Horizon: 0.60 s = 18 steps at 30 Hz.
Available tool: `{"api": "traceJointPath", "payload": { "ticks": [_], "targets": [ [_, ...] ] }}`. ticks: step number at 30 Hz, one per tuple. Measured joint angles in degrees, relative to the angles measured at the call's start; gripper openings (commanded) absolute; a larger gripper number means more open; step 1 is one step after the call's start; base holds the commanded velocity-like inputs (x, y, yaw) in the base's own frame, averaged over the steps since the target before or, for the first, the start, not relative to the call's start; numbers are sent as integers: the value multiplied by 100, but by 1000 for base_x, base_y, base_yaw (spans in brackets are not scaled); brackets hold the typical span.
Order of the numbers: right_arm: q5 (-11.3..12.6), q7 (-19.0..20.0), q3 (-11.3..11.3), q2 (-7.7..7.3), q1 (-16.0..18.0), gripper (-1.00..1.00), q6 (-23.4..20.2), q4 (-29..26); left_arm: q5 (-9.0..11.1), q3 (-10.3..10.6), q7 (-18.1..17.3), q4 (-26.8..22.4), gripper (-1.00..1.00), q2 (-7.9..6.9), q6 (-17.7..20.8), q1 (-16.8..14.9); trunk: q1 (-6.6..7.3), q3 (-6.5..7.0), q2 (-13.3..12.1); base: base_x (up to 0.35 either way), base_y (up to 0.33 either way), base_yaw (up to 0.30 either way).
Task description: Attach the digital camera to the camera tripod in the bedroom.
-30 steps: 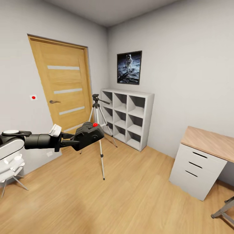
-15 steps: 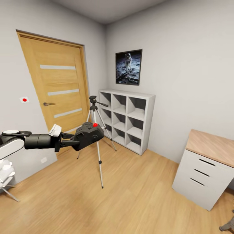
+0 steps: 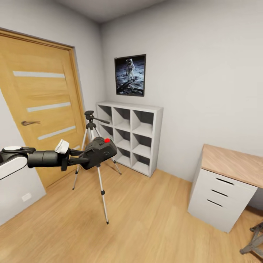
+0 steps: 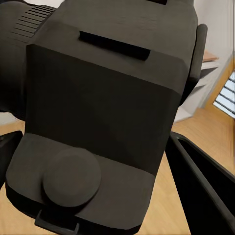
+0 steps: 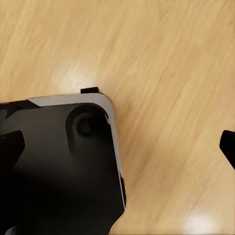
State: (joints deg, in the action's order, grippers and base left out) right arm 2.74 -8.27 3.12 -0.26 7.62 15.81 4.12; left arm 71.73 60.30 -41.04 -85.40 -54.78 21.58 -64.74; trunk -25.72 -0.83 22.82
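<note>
My left gripper (image 3: 87, 157) is shut on the digital camera (image 3: 99, 150), a black block with a red button (image 3: 107, 140) on top, held out at chest height. In the left wrist view the camera's dark body (image 4: 103, 112) looms close, with a finger (image 4: 200, 181) on each side of it. The camera tripod (image 3: 90, 126) stands on the wood floor just behind the camera, its black head and lever above it and its silver legs spread. My right gripper (image 5: 120, 147) hangs open over the floor, beside my own black base (image 5: 58, 166).
An oak door (image 3: 40, 109) with frosted stripes is at the left. White cube shelving (image 3: 129, 135) stands behind the tripod under an astronaut picture (image 3: 130, 75). A white drawer desk (image 3: 223, 193) is at the right, with a metal leg (image 3: 252, 241) near the corner.
The whole view has shifted: door, tripod and shelving have slid left and grown larger, so the robot has moved closer. The left arm still holds the camera in the same pose.
</note>
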Motion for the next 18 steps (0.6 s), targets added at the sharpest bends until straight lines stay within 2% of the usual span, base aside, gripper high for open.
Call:
{"api": "traceJointPath", "payload": {
  "ticks": [8, 18],
  "targets": [
    [3, 1, 0, 0, 0, 100, 0, 0, 0, 1, -5, -2, -100, 0, -2, 0, -2, 0, -1, 218, 249, -273],
    [2, 1, 2, 0, 2, 100, 0, 1, 1, -8, -5, -5, -100, -2, -3, 0, -3, 0, -1, 29, 310, -39]
  ]
}}
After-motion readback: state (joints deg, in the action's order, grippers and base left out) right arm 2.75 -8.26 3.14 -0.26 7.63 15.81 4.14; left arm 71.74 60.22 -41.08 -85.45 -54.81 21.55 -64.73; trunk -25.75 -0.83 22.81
